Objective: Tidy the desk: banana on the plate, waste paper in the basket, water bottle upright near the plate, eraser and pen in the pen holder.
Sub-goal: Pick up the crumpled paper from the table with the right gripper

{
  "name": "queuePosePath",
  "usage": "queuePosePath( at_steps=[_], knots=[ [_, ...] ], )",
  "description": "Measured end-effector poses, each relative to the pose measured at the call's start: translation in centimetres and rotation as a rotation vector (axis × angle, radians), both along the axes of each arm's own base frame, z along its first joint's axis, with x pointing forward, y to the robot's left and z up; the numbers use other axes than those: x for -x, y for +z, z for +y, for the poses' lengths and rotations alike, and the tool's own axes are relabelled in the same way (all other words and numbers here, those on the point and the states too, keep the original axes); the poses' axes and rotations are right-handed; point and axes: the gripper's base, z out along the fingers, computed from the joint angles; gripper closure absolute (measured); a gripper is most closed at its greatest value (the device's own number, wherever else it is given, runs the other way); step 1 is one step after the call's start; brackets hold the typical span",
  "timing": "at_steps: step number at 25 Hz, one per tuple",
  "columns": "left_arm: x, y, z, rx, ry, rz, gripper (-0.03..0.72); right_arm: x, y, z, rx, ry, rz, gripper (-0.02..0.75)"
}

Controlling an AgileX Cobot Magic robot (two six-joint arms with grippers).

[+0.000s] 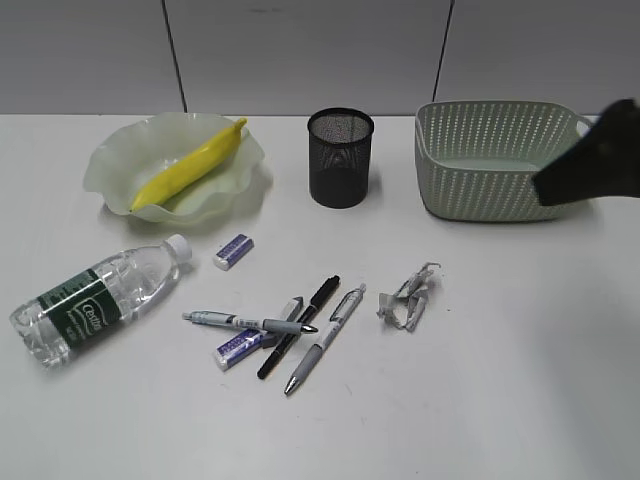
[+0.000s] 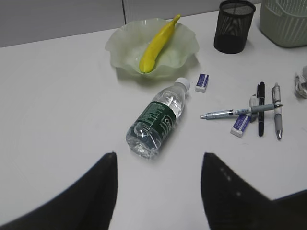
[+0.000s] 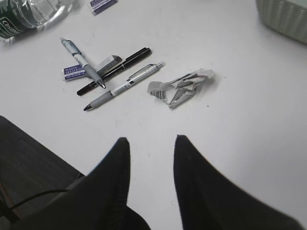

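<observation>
Currently both claws hover empty over the desk (image 1: 520,400), left claw (image 2: 158,191) wide, right claw (image 3: 151,182) narrower, banana (image 1: 190,165) on plate (image 1: 115,165), water bottle (image 1: 95,300) lying, waste paper (image 1: 410,297) by 3 pens (image 1: 300,325).

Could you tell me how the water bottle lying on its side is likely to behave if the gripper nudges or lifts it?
The water bottle lies on its round side on the desk, so a nudge would probably roll it. Its clear body looks thin and smooth, so it may flex or slip in a grip. It appears empty, so it is likely fairly light for its size.
</observation>
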Motion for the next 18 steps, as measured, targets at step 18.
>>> queuePosePath(
  at_steps=[18],
  knots=[
    [0.1,0.0,0.0,0.002,0.000,-0.008,0.272,-10.6,-12.6,11.1,0.201,-0.420,0.743,0.303]
  ],
)
